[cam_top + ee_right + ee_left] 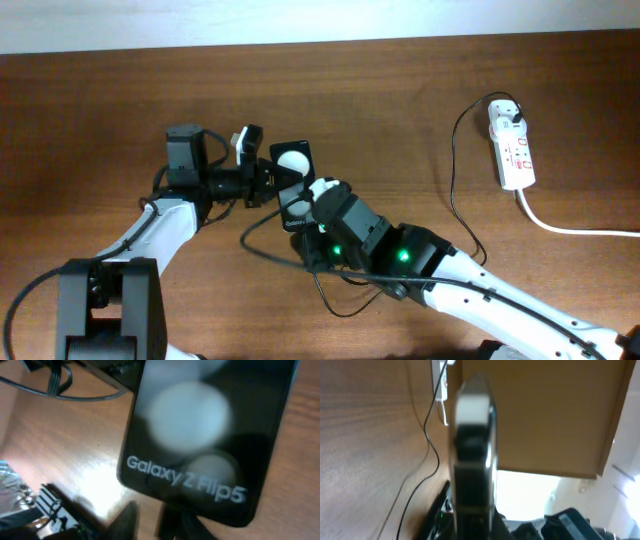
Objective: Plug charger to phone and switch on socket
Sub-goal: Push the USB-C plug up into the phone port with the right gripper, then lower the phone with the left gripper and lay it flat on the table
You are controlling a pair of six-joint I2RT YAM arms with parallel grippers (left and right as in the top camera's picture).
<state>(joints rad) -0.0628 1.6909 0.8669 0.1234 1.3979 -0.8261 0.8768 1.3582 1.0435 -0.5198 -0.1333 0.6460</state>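
The black phone (291,163) is held flat above the table by my left gripper (262,178), which is shut on it. In the left wrist view the phone (472,435) is seen edge-on between the jaws (472,527). My right gripper (298,216) is at the phone's lower end. In the right wrist view the phone (210,425) shows white lettering, and the jaws (165,522) are opening around the charger's dark connector (172,516), which touches the phone's bottom edge; this is blurred. The black cable (452,190) runs to the white plug head (507,112) in the socket (514,152).
The socket's thick white cord (570,228) leads off to the right edge. Slack cable loops on the wooden table (90,130) under my right arm (335,300). The socket (440,380) and cable (427,445) also show in the left wrist view.
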